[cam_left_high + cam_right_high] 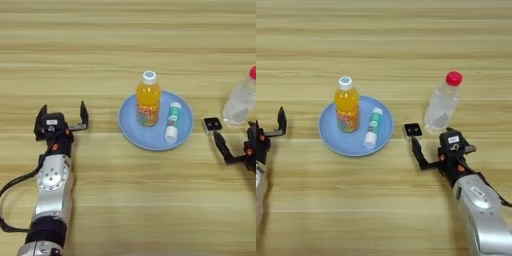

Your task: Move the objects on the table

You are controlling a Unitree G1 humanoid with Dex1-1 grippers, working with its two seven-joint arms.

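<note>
A broad light wooden table [128,40] with lengthwise plank grain is seen from above. At the left, the left gripper [62,116] is held over bare wood, its two black fingers spread wide apart and pointing toward the far side, with nothing between them; the silver forearm behind it runs down to the near left edge. To the right of it, well apart, a round blue plate [131,131] lies on the table. On the plate's left half a small orange juice bottle [148,104] with a white cap stands upright, and just beside it on the right a green-and-white tube [173,121] lies on its side, its white cap toward the near rim. Further right, off the plate, a tiny white cube [413,130] with a black face rests on the wood. A clear plastic bottle [442,103] with a red cap stands just right of and slightly beyond the cube, leaning a little to the right. Near the cube and bottle, on their near side, the right gripper [433,145] is seen: one black finger reaches up to just below the cube, while the other finger is spread wide apart from it.
</note>
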